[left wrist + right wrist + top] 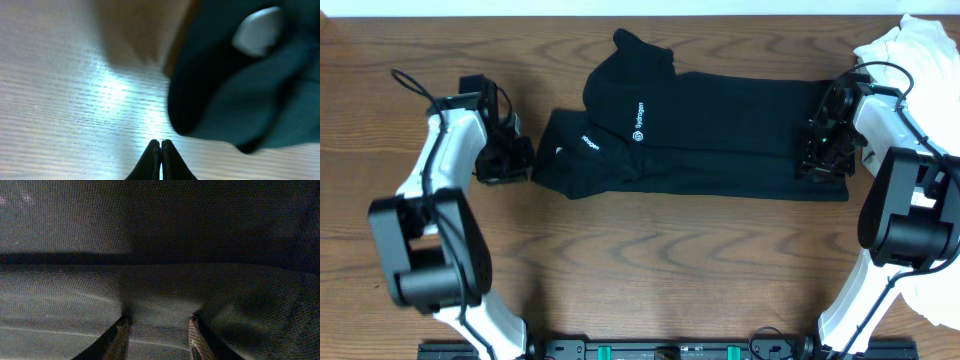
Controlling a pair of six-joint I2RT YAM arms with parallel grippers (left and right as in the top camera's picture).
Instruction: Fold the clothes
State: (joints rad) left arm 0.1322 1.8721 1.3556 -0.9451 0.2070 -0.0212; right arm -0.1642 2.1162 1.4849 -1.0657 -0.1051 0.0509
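A black garment (700, 130) with small white logos lies folded lengthwise across the middle of the wooden table (620, 250). My left gripper (525, 160) sits just off its left end. In the left wrist view it (161, 142) is shut on nothing, over bare wood, and the garment's dark edge (240, 95) is up to the right. My right gripper (817, 150) rests on the garment's right end. The right wrist view shows it (157, 322) open, tips pressed into the black mesh fabric (160, 245), with a ridge of cloth between them.
A heap of white clothes (920, 50) lies at the table's right edge, behind and beside the right arm. A white tag (257, 32) shows on the garment in the left wrist view. Bare wood lies in front of the garment.
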